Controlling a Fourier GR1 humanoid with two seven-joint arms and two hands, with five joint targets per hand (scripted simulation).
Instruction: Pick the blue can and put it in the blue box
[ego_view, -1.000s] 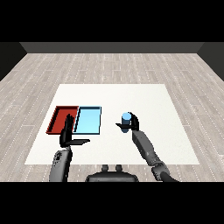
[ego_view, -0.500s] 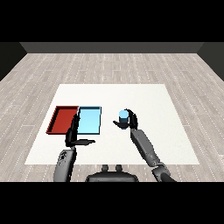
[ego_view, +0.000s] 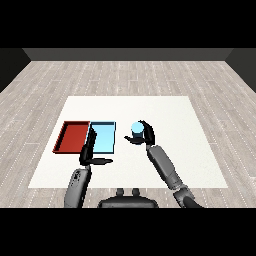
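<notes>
My right hand (ego_view: 146, 134) is curled round the blue can (ego_view: 136, 130) and holds it upright just above the white table, a short way right of the light blue tray (ego_view: 103, 137). The red tray (ego_view: 73, 136) lies directly left of the blue one. In front of the trays, my left hand (ego_view: 90, 151) rests with straight fingers reaching up over the seam between them and its thumb pointing right; it holds nothing.
The white table (ego_view: 170, 115) spreads wide to the right and behind the trays. Grey wood flooring surrounds it.
My right hand has carried the blue can leftward, closer to the light blue tray. The left hand has shifted rightward, from over the red tray toward the light blue one.
</notes>
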